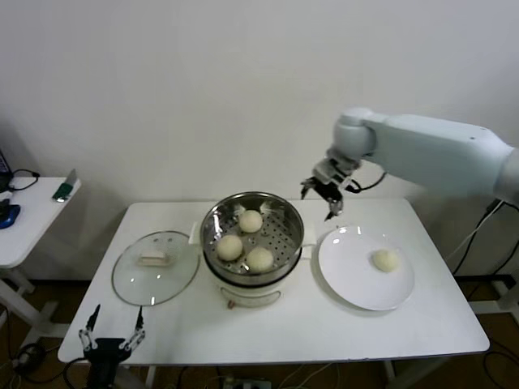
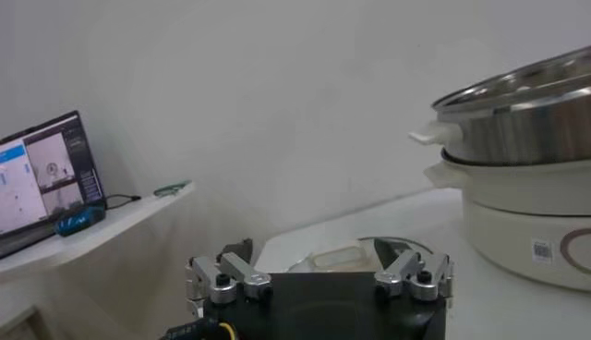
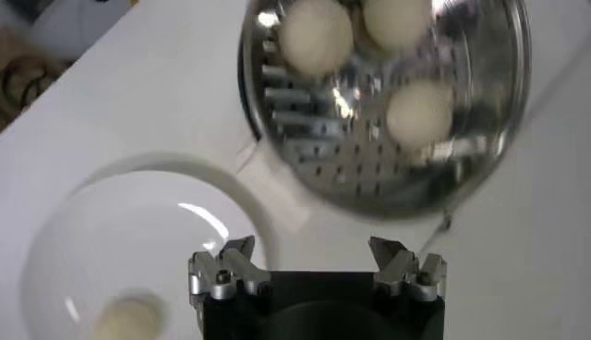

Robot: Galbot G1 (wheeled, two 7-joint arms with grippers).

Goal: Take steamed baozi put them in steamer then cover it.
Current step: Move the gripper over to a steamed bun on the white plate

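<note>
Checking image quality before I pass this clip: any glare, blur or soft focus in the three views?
Head view: even light, sharp, faint sheen on the cover. Right wrist view: bright glare streaks on the steamer floor, baozi soft-edged, plate slightly blurred. Left wrist view: laptop screen and steamer wall hazy, right gripper unseen.

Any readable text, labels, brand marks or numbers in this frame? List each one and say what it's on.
No text can be read in any view.
Small square sticker on the white pot base under the steamer: a code-like pattern, too blurred to read.
Round mark beside it on the same base: cut off at the picture edge, unreadable.
Laptop screen on the side table: window contents too small to read.
</note>
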